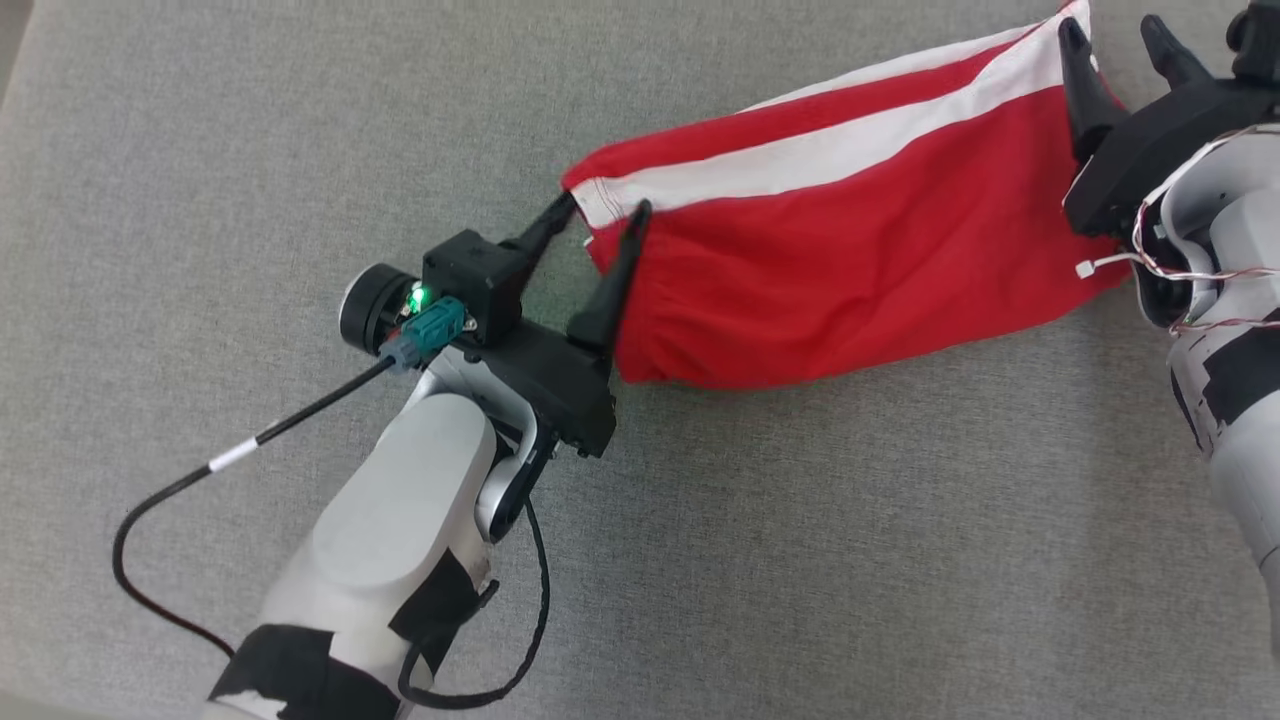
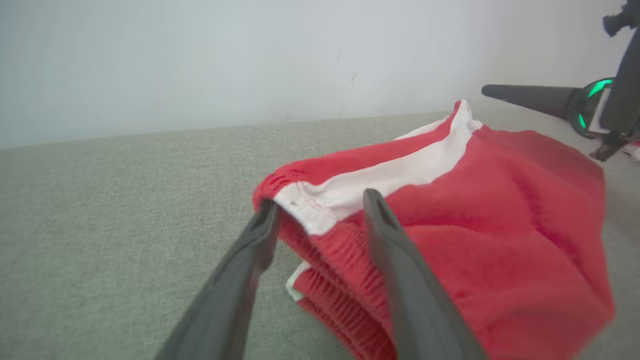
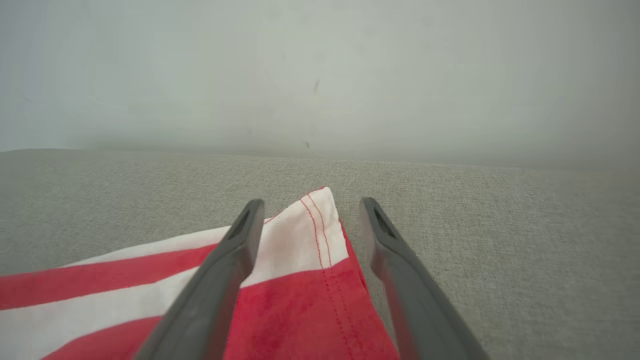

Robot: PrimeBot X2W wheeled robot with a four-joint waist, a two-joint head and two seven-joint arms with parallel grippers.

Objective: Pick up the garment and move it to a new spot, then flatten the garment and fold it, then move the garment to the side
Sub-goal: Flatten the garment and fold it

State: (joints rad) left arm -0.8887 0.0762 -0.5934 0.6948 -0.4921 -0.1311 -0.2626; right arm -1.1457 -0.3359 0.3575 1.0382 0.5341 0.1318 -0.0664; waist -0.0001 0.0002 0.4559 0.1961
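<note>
left hand (image 1: 606,203) touches red garment (image 1: 850,250) on grey woven surface (image 1: 200,150) by pale wall (image 2: 200,60)

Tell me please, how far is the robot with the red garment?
Done: the garment looks folded, lying long on the grey surface. In hand: left claw and right claw stand open at its two ends, gripping nothing. Left: moving it to the side.

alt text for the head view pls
Red shorts with white stripes lie stretched across a grey fabric surface. The left gripper, open, straddles the waistband end at centre; the right gripper, open, straddles the hem corner at upper right.
</note>
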